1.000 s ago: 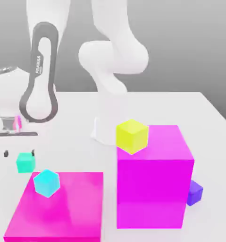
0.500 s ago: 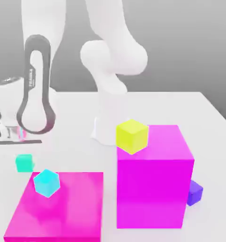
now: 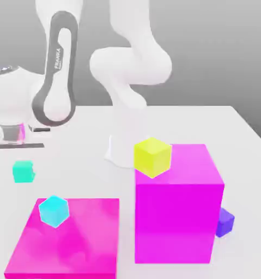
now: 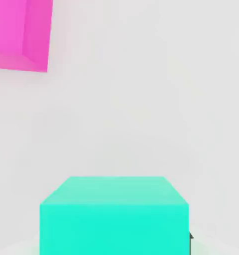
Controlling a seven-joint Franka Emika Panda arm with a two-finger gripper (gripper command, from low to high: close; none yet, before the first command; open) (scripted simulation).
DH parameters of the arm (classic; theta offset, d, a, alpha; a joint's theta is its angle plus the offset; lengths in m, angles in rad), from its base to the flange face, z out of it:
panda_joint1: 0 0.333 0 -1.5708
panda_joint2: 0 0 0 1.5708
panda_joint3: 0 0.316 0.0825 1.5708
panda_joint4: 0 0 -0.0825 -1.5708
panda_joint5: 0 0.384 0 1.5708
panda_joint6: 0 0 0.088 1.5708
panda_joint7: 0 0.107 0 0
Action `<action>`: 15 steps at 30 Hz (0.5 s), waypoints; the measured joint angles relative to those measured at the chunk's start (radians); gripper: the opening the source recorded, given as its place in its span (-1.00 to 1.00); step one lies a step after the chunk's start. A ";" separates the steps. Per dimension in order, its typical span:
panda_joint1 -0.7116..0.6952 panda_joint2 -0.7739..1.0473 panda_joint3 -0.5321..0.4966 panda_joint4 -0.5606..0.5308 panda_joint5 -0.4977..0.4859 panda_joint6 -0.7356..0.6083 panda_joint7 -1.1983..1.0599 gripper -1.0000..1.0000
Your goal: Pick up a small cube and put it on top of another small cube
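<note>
Pretty clearly a simulated robot test scene, not a real room. You've got a flat white surface (image 3: pixel 208 122) with a plain grey backdrop behind it, no walls or furniture. A glossy white Franka arm (image 3: pixel 129 60) stands on it, and scattered around are flat-coloured blocks: two magenta blocks (image 3: pixel 178 201), a yellow cube (image 3: pixel 152 157), a teal cube (image 3: pixel 23 171), a cyan cube (image 3: pixel 53 211) and a purple cube (image 3: pixel 225 222).

Exterior view: raised, angled down across the counter (image 3: pixel 198 122). Hand view: very near, looking down on counter. Shared: teal cube (image 3: pixel 23 171) (image 4: pixel 114 214), counter.
</note>
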 joint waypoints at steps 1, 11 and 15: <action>0.020 -0.012 0.014 0.021 0.030 -0.018 -0.013 -1.00; 0.308 -0.225 0.232 0.219 0.017 -0.432 -0.271 -1.00; 0.400 -0.328 0.338 0.290 -0.052 -0.602 -0.354 -1.00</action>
